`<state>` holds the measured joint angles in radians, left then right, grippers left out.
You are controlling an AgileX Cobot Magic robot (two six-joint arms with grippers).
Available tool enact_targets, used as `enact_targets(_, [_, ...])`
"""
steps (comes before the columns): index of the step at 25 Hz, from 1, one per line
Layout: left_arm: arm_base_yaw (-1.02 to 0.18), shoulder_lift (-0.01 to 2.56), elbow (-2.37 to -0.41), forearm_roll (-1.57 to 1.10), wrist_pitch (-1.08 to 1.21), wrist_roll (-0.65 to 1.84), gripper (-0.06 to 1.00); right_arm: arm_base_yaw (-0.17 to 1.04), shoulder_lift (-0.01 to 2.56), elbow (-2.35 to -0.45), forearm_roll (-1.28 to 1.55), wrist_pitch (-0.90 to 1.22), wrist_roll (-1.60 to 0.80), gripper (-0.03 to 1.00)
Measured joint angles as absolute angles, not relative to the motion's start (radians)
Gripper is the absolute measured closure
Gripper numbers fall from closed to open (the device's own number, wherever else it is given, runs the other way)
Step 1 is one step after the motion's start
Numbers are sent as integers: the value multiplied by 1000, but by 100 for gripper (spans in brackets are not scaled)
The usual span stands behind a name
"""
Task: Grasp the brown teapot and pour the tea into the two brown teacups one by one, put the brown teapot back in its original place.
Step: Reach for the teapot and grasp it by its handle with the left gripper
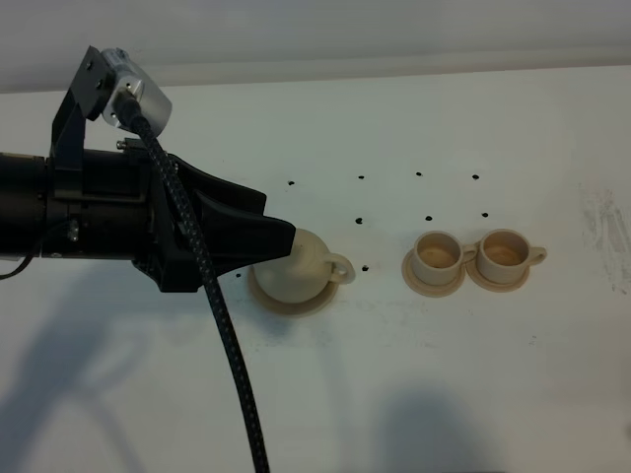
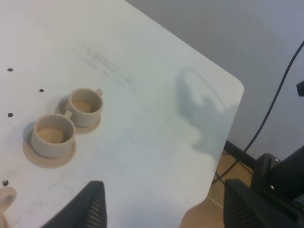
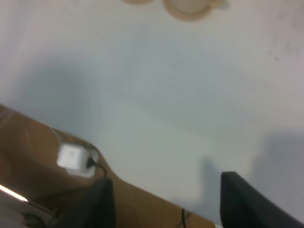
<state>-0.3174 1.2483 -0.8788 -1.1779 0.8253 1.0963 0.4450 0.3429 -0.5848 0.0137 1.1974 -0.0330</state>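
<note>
White table (image 1: 414,394) carried all the crockery.

Left arm (image 1: 99,212) reached in from the left, high over the table, with a braided cable (image 1: 232,365) hanging across it. Left gripper (image 2: 166,204): jaws stood wide apart, both fingers (image 2: 92,206) clear, nothing between them, only bare table and the table's edge seen through the gap. In the overhead view its tip covered the left side of the brown teapot (image 1: 308,261); it did not touch.

Right gripper (image 3: 164,199): out of the overhead view. Wrist view showed its fingers (image 3: 97,206) spread, nothing gripped, hanging over the table's edge with brown floor and a white power adapter (image 3: 71,156) beyond.

Teapot sat upright on the large saucer (image 1: 296,304), loop handle (image 1: 338,268) pointing toward the cups. In the left wrist view only the handle tip showed, outside the jaws on the side of the finger nearer the cups. Teapot's contents not visible.

Two brown teacups, each on its own small saucer, stood side by side with saucers touching, to the right of the teapot and well clear of both grippers. Nearer cup (image 1: 437,256) and farther cup (image 1: 505,253) each showed a light brown surface low inside; could not tell liquid from glaze.

Small dark holes (image 1: 359,220) dotted the table behind the crockery.
</note>
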Motion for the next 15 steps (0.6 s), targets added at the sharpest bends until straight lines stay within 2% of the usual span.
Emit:
enact_targets(4, [-317, 1248, -879, -1177, 831, 1096, 43, 445, 272, -525, 74, 1139, -78, 49])
enact_targets(15, [-317, 1248, -879, -1176, 833, 1096, 43, 420, 232, -521, 108, 1120, -87, 49])
